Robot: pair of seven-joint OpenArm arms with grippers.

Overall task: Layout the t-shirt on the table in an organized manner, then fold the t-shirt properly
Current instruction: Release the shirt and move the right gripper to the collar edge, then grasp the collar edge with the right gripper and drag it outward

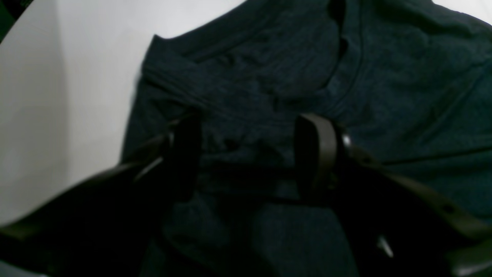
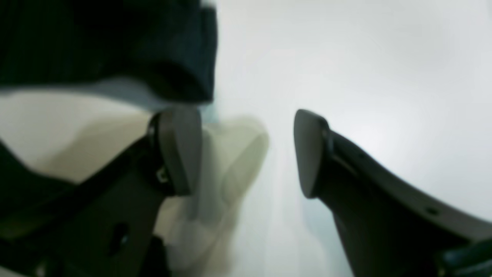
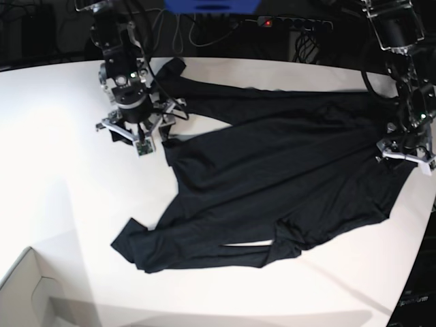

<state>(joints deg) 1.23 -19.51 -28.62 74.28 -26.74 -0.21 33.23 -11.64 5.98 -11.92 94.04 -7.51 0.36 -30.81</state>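
On white table (image 3: 54, 177): black t-shirt (image 3: 272, 184) spread; left hand (image 1: 250, 154), right hand (image 2: 248, 154) both spread, empty.

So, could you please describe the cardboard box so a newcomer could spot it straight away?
Start from the big white table where the black t-shirt lies spread. Follow the table to the bottom-left corner of the base view: the cardboard box sits there, only its open corner showing. It is pale, stiff and straight-edged, unlike the dark, wrinkled shirt.

No legible text, label, brand, number or sign appears on any surface in any view.
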